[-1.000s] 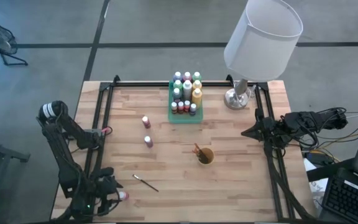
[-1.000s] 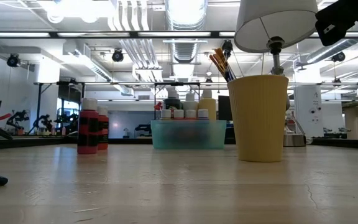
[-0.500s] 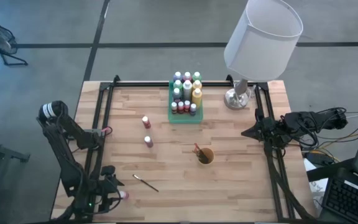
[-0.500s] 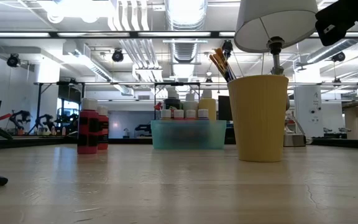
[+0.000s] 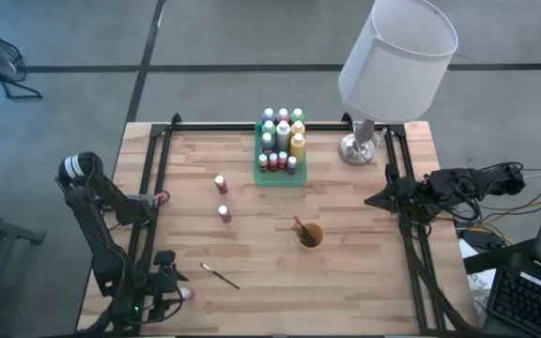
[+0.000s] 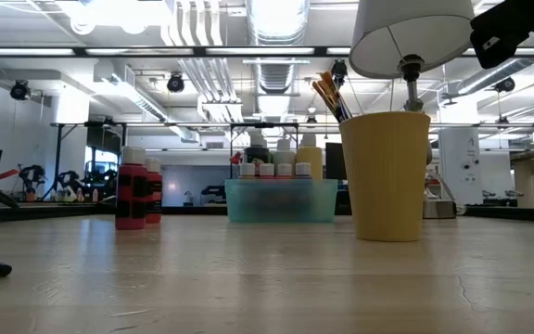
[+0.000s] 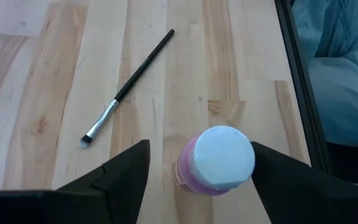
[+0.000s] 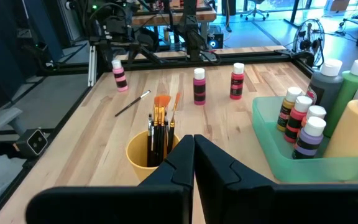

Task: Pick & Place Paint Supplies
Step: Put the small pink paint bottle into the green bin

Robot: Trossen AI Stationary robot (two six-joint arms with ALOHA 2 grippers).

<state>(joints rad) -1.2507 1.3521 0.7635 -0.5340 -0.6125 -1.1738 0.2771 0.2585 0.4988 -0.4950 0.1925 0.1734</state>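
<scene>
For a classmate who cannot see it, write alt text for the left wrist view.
A pink paint bottle with a pale cap stands between the open fingers of the left gripper, seen from above on a wooden table. A dark-handled paintbrush lies loose on the boards beyond it.

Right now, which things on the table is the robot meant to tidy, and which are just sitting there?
For the job:
- pink bottle between the open left claw
- two red bottles
- loose paintbrush
- bottles in the green tray
- brushes in the yellow cup

Just there:
- lamp
- right claw, shut, waiting
</scene>
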